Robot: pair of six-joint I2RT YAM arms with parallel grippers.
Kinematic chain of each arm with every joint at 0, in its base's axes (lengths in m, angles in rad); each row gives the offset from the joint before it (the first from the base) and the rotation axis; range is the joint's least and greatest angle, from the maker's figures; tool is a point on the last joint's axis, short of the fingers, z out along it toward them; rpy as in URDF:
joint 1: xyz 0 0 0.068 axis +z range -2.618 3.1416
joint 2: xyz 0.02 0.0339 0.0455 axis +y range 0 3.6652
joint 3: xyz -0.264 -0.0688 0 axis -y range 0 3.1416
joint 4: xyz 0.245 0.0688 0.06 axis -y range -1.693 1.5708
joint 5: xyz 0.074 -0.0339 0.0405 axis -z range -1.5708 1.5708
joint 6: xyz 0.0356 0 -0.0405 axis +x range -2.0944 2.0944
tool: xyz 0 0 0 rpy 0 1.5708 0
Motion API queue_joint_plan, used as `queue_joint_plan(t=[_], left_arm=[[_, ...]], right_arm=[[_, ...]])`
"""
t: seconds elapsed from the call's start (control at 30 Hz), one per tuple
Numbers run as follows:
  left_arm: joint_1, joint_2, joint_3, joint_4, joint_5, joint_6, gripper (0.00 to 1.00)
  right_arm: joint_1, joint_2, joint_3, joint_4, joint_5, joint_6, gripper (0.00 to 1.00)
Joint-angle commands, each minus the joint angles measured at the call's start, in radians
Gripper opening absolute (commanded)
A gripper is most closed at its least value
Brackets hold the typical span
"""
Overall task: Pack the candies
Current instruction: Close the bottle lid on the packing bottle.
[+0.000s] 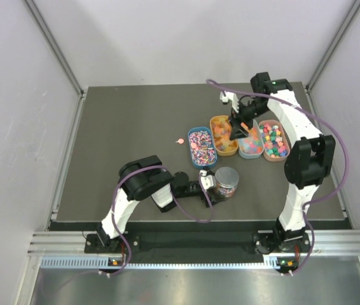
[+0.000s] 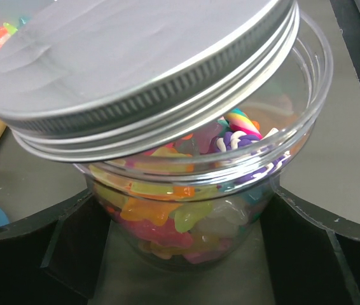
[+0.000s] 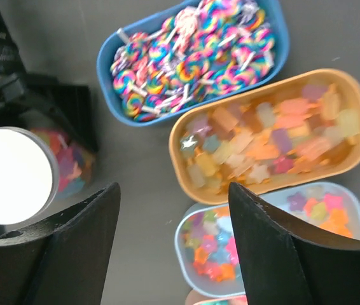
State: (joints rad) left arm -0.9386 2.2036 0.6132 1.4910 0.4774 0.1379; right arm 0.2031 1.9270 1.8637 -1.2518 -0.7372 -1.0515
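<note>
The candies [image 2: 167, 216] fill a clear round jar [image 1: 226, 182] near the table's front; a silver lid [image 2: 135, 70] lies askew on its rim. My left gripper [image 2: 180, 254] has a finger on each side of the jar, pressed against its walls. More candies lie in four oval trays: swirl lollipops in the blue tray [image 3: 193, 57], gummies in the orange tray [image 3: 275, 133], stars in the pale blue tray [image 3: 269, 244]. My right gripper [image 3: 172, 190] hangs open and empty above the trays [image 1: 238, 130]. The jar also shows in the right wrist view [image 3: 14, 175].
A pink tray [image 1: 274, 140] of mixed round sweets is rightmost in the row. One stray pink candy [image 1: 179, 141] lies on the dark mat left of the blue tray. White walls enclose the table on three sides.
</note>
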Motion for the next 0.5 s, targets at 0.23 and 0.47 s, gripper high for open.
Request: queue_joint_plan(t=[0.23,0.47], left_arm=[[0.011,0.084,-0.09,0.198,-0.037,0.12,0.0],[0.011,0.084,-0.07,0.186,-0.031,0.117,0.0]], right_arm=[[0.105,-0.013,-0.098,-0.107,0.125,-0.036,0.66],[0.134,-0.008,-0.216,0.017,0.15,0.021,0.65]])
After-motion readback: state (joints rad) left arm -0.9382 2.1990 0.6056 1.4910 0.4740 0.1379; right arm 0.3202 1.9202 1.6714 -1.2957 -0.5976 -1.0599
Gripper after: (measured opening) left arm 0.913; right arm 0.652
